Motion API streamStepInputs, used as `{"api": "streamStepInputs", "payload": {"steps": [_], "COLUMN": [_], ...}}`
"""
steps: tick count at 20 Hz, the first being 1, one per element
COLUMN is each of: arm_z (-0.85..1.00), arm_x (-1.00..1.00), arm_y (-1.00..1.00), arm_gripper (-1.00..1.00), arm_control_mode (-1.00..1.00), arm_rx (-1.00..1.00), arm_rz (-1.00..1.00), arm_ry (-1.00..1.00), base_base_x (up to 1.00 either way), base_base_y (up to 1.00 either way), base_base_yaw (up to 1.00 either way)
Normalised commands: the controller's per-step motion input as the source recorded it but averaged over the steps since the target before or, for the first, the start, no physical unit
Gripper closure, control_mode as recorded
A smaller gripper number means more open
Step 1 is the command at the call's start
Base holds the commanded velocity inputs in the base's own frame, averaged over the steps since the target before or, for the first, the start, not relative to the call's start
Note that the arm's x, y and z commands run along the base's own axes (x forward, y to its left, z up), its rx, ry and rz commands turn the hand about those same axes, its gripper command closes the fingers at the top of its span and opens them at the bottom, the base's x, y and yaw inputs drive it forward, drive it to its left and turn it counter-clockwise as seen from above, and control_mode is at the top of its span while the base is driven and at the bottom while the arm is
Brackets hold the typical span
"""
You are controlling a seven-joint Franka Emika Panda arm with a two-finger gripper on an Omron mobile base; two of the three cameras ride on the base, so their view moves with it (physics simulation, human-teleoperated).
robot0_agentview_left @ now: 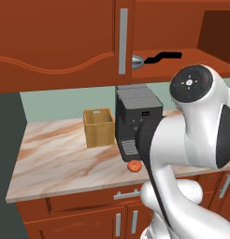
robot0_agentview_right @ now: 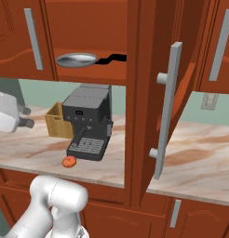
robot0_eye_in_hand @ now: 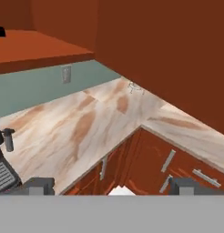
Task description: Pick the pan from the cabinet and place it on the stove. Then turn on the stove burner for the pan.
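You can see the pan (robot0_agentview_right: pixel 77 60) lying flat on the shelf inside the cabinet (robot0_agentview_right: pixel 88 37). It is round, shallow and shiny grey, and its dark wavy handle (robot0_agentview_right: pixel 111 58) points to the right. One cabinet door (robot0_agentview_right: pixel 158 93) is swung open. Below the pan, a black coffee machine (robot0_agentview_right: pixel 87 120) stands on the marble desk (robot0_agentview_right: pixel 37 148), with a basket (robot0_agentview_left: pixel 98 127) beside it and a small red tomato (robot0_agentview_right: pixel 69 161) in front. Your hand (robot0_eye_in_hand: pixel 111 185) is released, its fingers (robot0_eye_in_hand: pixel 38 185) wide apart with nothing between them, looking down over the desk corner
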Motion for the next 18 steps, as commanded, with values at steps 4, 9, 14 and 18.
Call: {"api": "streamStepInputs", "payload": {"steps": [4, 9, 14, 18], "arm_z": [0.38, 0.39, 0.45, 0.37], "arm_x": [0.00, 0.00, 0.00, 0.05], "arm_y": [0.30, 0.26, 0.36, 0.32], "arm_gripper": [-1.00, -1.00, -1.00, -1.00], "arm_control_mode": [-1.00, -1.00, -1.00, -1.00], "arm_rx": [0.05, 0.02, 0.00, -0.01], "arm_rz": [0.16, 0.16, 0.13, 0.11], "arm_ry": [-0.35, -0.35, -0.31, -0.23], "base_base_x": [0.00, 0.00, 0.00, 0.00], "base_base_y": [0.00, 0.00, 0.00, 0.00], "base_base_yaw": [0.00, 0.00, 0.00, 0.00]}}
